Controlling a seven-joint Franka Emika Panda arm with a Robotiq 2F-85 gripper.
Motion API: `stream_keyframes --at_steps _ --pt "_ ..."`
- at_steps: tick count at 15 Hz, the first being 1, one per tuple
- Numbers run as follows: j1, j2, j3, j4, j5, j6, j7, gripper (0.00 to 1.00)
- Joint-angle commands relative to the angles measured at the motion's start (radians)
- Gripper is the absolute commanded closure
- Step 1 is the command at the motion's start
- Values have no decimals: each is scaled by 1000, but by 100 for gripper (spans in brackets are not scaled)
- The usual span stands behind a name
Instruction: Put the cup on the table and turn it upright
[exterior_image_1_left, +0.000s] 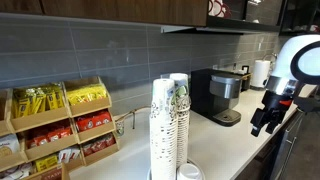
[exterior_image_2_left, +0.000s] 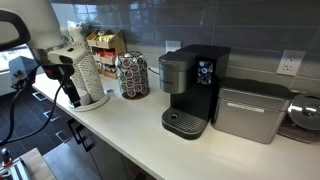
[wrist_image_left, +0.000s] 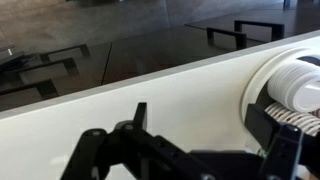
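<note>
Long off-white table (exterior_image_2_left: 130, 117) w/ straight front edge.

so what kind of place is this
Probably an office break room or kitchenette: a coffee machine, tall stacks of paper cups and a wooden snack rack stand on a long countertop.

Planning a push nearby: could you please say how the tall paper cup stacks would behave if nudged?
They would likely tip easily: the paper cup stacks are tall and narrow. They are probably light and crushable, since they look like thin paper.

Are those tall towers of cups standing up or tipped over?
Standing up. In both exterior views the cup stacks rise straight and tall from the table, none leaning or lying down.
</note>
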Motion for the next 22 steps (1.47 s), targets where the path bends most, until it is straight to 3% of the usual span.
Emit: stream_keyframes --at_steps 1,16,22 --pt "-9 1 8 -9 7 -3 -6 0" --pt "-9 12 9 -22 7 -3 -6 0" --pt "145 37 129 93 30 -36 -61 0"
